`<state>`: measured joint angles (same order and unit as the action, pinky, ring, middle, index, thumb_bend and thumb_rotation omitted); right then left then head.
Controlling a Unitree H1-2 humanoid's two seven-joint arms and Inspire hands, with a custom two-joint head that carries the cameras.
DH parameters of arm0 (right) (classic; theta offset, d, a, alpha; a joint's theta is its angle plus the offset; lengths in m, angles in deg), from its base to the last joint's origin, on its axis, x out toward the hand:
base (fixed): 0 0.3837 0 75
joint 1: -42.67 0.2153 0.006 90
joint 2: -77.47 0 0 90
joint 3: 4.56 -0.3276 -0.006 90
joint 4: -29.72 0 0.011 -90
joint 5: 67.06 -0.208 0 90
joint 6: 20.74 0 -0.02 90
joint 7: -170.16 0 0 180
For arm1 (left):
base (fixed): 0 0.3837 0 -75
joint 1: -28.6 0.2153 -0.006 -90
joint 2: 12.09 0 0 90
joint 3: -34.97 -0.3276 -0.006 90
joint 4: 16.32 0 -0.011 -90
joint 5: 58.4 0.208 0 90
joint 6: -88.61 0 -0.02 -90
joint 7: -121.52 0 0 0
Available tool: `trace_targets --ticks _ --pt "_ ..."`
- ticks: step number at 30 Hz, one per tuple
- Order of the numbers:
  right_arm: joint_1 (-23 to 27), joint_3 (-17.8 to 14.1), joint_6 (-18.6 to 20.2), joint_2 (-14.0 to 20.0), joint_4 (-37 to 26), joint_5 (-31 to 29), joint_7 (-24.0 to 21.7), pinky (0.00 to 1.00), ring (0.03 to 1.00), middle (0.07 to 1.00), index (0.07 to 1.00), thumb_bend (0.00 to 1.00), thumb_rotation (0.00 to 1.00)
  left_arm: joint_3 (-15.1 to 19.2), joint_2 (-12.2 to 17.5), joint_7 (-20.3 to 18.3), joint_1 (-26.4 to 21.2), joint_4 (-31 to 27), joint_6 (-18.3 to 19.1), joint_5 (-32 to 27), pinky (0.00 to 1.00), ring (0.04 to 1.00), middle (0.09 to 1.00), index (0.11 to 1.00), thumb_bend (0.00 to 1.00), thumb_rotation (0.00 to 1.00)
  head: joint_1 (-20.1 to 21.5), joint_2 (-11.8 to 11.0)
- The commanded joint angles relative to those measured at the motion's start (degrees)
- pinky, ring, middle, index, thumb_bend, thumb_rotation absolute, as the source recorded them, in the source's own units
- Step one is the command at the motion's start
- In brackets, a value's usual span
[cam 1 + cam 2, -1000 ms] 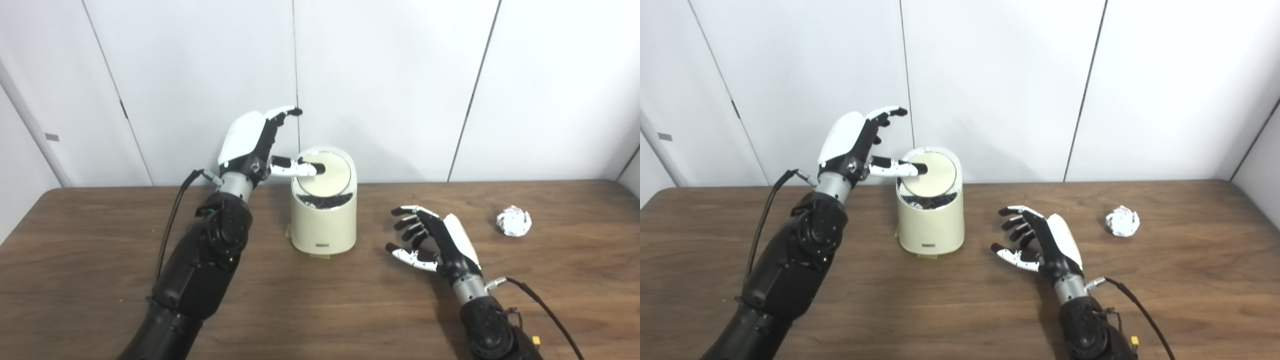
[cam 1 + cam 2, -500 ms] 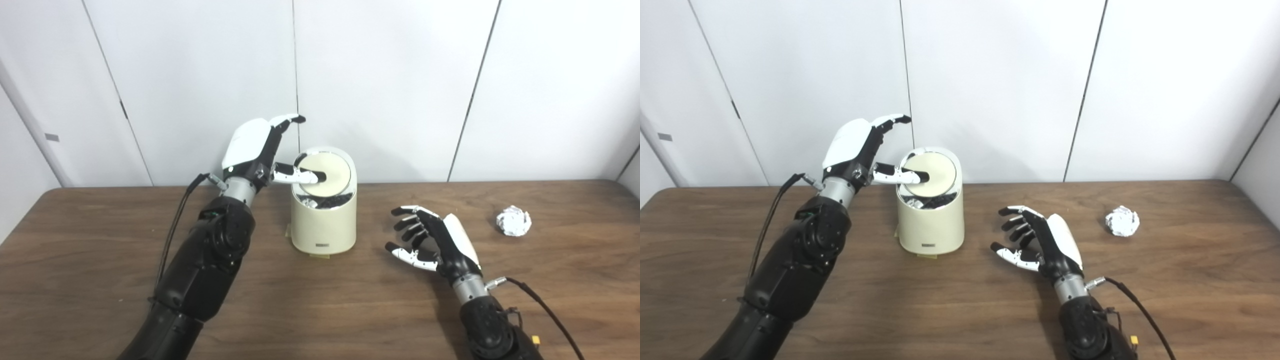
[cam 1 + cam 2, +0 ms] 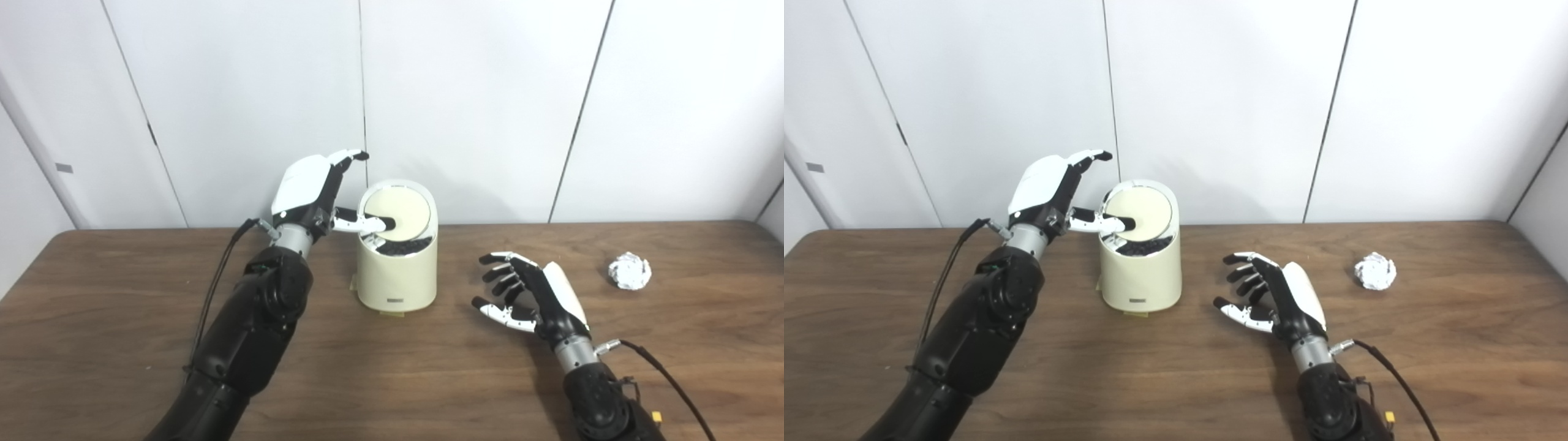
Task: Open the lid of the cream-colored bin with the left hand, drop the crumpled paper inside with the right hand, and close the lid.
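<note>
The left hand (image 3: 312,190) is sitting at about nine o'clock of the cream-colored bin (image 3: 397,269), its thumb (image 3: 361,223) reaching across and pressing on the round lid (image 3: 396,212) while the other fingers are arching loosely above the rim, gripping nothing. Over the last second this hand has been sinking lower, but the lid is not moving yet, and a shiny rim is showing along the front, with dark reflections in it. That suggests the opening step is under way but probably not finished, since the lid is still shut. The right hand (image 3: 530,297) has not been moving at all; it is hovering over the tabletop (image 3: 392,380) at about four o'clock of the bin, fingers spread and curled, holding nothing. The crumpled paper (image 3: 629,270) is lying untouched on the tabletop at three o'clock of the bin, well apart from both hands, so the pickup is yet to begin.
</note>
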<state>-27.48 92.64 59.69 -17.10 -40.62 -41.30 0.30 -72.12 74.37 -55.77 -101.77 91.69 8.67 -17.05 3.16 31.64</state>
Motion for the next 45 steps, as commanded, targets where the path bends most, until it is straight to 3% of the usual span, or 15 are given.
trace_targets --ticks 1,8,12,21,25,29,34,35,37,38,39,42,45 --pt "2.0 -0.2 -1.8 0.4 -1.7 -0.2 0.5 0.41 0.531 0.607 0.697 0.33 0.19 -0.4 0.2 1.8 -2.9 0.3 -0.1 1.7 0.79 0.884 0.893 0.87 1.0 0.28 0.0 0.1" --pt "2.0 -0.2 -1.4 0.1 -2.3 0.0 0.7 0.4 0.506 0.584 0.696 0.33 0.18 -3.4 0.9 1.3 -3.4 1.6 0.5 5.3 0.84 0.927 0.901 0.884 1.0 0.33 0.1 0.5" --pt "2.0 -0.1 -0.8 -0.1 -2.4 0.2 0.6 0.39 0.51 0.588 0.693 0.33 0.18 -4.5 1.4 2.7 -4.0 2.2 -1.1 6.1 0.84 0.929 0.896 0.887 1.0 0.32 0.1 0.5" --pt "2.2 -0.3 0.1 -0.5 -2.5 -0.3 0.2 0.42 0.534 0.607 0.698 0.34 0.19 -12.9 6.7 7.3 -6.4 1.7 -4.2 19.3 0.93 0.949 0.903 0.893 1.0 0.32 0.1 0.4" --pt "2.3 -0.3 -0.1 -0.7 -2.2 -0.1 0.6 0.39 0.513 0.591 0.693 0.34 0.16 -16.2 9.0 5.8 -7.3 1.4 -6.3 23.7 0.99 0.98 0.933 0.921 1.0 0.29 0.1 0.5" --pt "2.6 -0.2 -0.5 -0.7 -1.7 0.3 1.0 0.32 0.414 0.516 0.694 0.34 0.13 -17.4 10.1 5.7 -7.3 1.9 -7.7 26.1 0.98 0.967 0.928 0.928 1.0 0.28 0.1 0.4" --pt "2.5 -0.3 -0.5 -0.7 -1.9 -0.2 0.6 0.42 0.538 0.61 0.694 0.34 0.15 -17.2 10.6 5.3 -6.7 2.1 -8.4 26.4 0.97 0.962 0.918 0.92 1.0 0.26 0.1 0.5" --pt "2.5 -0.3 -0.6 -0.6 -1.9 -0.1 0.7 0.38 0.489 0.573 0.693 0.34 0.13 -16.8 10.4 5.1 -6.4 1.9 -8.2 26.0 0.97 0.957 0.916 0.917 1.0 0.28 0.1 0.5" --pt "2.5 -0.3 -0.4 -0.6 -2.0 -0.1 0.6 0.38 0.495 0.578 0.693 0.34 0.14 -15.3 9.8 6.2 -5.9 1.9 -8.0 24.5 0.94 0.937 0.909 0.905 1.0 0.38 0.0 0.4" --pt "2.5 -0.3 -0.3 -0.6 -2.0 -0.2 0.5 0.4 0.512 0.589 0.693 0.34 0.15 -14.4 9.4 6.9 -5.7 1.9 -8.1 23.4 0.91 0.921 0.898 0.893 0.96 0.48 0.0 0.4" --pt "2.5 -0.3 -0.4 -0.6 -2.0 -0.2 0.5 0.39 0.507 0.586 0.694 0.34 0.15 -13.4 8.9 6.3 -5.5 1.4 -7.7 22.4 0.9 0.92 0.893 0.884 0.84 0.68 0.0 0.4" --pt "2.4 -0.5 0.0 -0.8 -2.2 -0.6 0.2 0.39 0.505 0.586 0.694 0.34 0.15 -10.4 7.7 -0.9 -5.4 -3.0 -4.2 19.8 0.92 0.946 0.913 0.896 0.64 0.95 0.2 0.3" --pt "2.4 -0.4 -0.3 -0.6 -1.9 -0.5 0.4 0.4 0.513 0.593 0.695 0.34 0.15 -5.8 5.4 -6.0 -5.6 -7.5 0.4 15.9 0.91 0.944 0.917 0.898 0.62 0.99 0.0 0.2"
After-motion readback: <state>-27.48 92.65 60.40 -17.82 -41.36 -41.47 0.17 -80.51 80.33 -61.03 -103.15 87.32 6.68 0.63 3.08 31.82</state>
